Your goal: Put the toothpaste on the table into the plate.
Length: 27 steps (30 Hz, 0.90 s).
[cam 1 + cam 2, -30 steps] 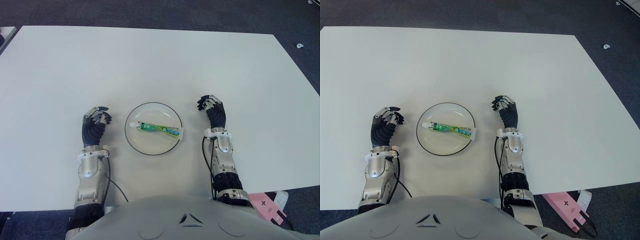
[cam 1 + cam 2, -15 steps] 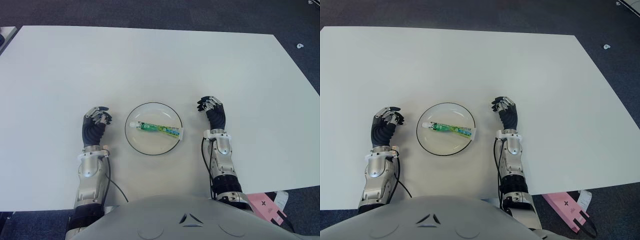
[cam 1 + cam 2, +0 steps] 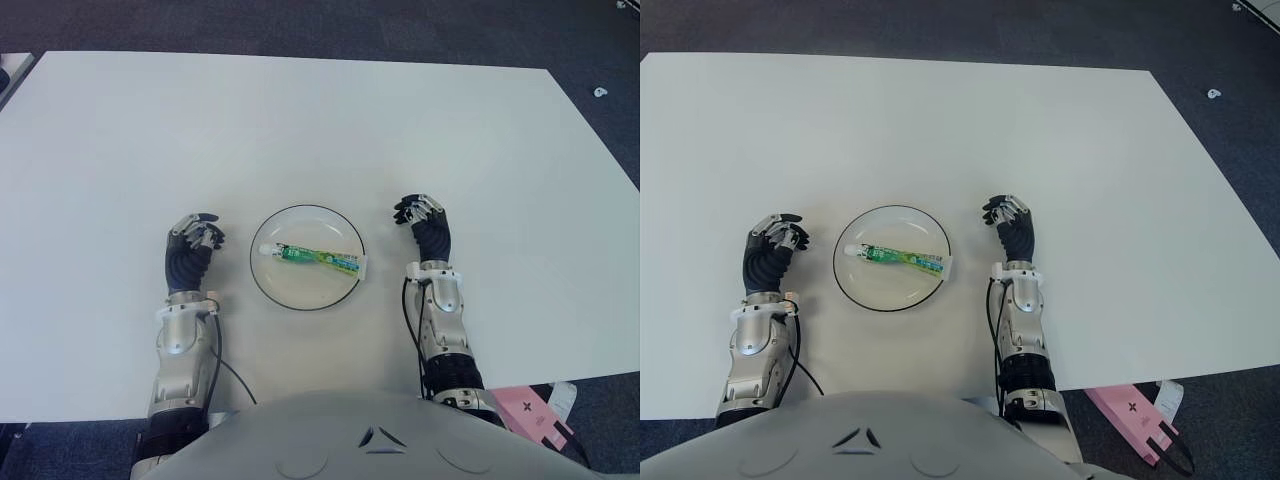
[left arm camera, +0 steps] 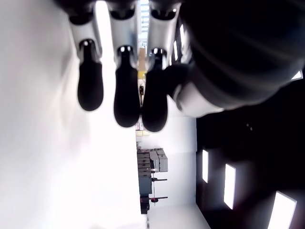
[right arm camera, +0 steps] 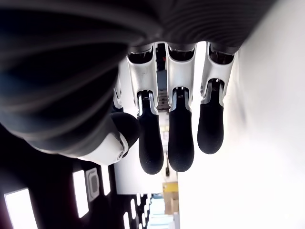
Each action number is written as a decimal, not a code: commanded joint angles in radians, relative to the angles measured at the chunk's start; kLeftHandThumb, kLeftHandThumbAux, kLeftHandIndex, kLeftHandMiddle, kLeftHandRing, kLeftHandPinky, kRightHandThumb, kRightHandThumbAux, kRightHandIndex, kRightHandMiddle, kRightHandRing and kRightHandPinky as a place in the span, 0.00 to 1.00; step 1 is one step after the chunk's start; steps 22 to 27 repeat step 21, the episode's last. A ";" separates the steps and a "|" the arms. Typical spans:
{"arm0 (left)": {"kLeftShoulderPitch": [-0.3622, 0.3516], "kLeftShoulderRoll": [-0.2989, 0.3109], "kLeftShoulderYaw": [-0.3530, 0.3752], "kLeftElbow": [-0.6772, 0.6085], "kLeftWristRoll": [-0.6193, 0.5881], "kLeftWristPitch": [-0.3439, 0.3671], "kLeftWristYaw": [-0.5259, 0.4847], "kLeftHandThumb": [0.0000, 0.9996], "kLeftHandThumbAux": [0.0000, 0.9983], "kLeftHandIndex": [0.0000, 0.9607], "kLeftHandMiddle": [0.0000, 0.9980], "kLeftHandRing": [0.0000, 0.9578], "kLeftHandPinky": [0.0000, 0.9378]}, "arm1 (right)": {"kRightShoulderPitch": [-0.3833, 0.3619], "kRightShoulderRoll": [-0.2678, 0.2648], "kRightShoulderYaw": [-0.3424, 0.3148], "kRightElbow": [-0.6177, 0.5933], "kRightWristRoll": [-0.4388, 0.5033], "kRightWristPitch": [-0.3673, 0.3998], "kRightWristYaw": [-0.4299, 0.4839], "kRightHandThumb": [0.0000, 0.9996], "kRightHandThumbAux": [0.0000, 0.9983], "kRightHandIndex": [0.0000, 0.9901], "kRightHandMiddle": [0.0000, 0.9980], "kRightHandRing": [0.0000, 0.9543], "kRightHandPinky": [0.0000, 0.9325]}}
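While in plate (image 3: 280, 290), toothpaste (image 3: 312, 257) btwn left hand (image 3: 189, 250) & right hand (image 3: 427, 225), both relaxed, empty.

Even overhead light, faint shadows; wrist views glare white, blurred.

White table (image 3: 300, 120); dark carpet floor (image 3: 300, 25) around.

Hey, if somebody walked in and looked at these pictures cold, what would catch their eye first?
Most likely the green toothpaste lying across the round plate near the front middle of the big white table. Next, the two robot hands flanking the plate: the left robot hand on its left and the right robot hand on its right, both empty with fingers relaxed.
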 commanded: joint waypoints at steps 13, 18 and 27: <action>0.030 -0.010 -0.022 0.020 0.005 0.065 -0.003 0.71 0.72 0.45 0.61 0.62 0.62 | 0.060 0.012 0.006 0.026 -0.004 0.042 -0.006 0.71 0.73 0.43 0.54 0.56 0.57; 0.031 -0.009 -0.024 0.018 0.003 0.066 -0.005 0.71 0.72 0.45 0.61 0.62 0.62 | 0.062 0.011 0.009 0.025 -0.008 0.041 -0.009 0.71 0.73 0.43 0.54 0.57 0.57; 0.031 -0.009 -0.025 0.016 0.001 0.067 -0.006 0.71 0.72 0.45 0.61 0.62 0.62 | 0.064 0.011 0.010 0.022 -0.008 0.042 -0.010 0.71 0.73 0.43 0.55 0.57 0.57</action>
